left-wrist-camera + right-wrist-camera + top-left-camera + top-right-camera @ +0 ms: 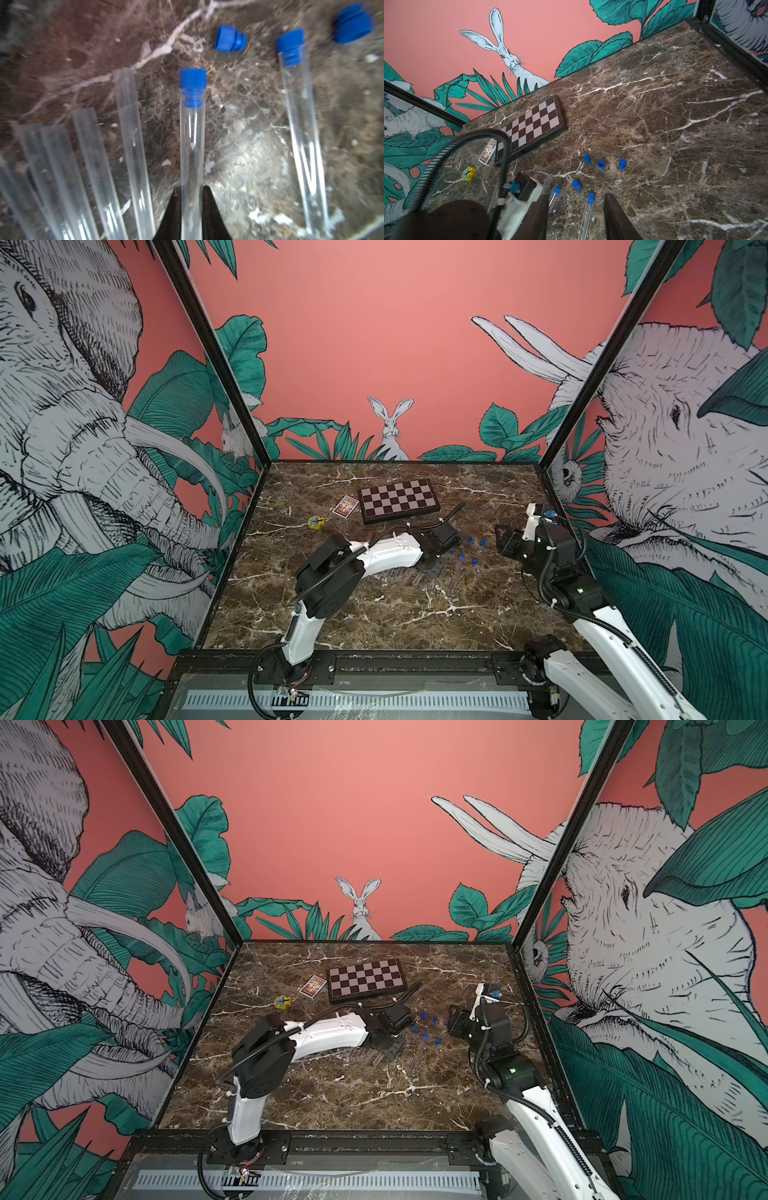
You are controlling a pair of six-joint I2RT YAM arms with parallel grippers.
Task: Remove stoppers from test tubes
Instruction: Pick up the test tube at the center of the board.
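My left gripper [191, 190] is shut on the lower part of a clear test tube [191, 145], which still carries its blue stopper [193, 81]. Several open tubes [131, 135] lie fanned beside it. Another stoppered tube [301, 124] lies on the other side, with loose stoppers [229, 38] on the marble beyond. In both top views the left gripper [430, 570] [388, 1048] reaches down at mid-table. My right gripper [576, 195] hangs open above the table, right of the loose stoppers [471, 540], with a stoppered tube [586, 216] below its gap.
A folded chessboard [397, 499] lies toward the back of the marble table [374, 614], with a card pack [345, 504] and a small yellow toy [316, 522] to its left. Black frame posts and printed walls close both sides.
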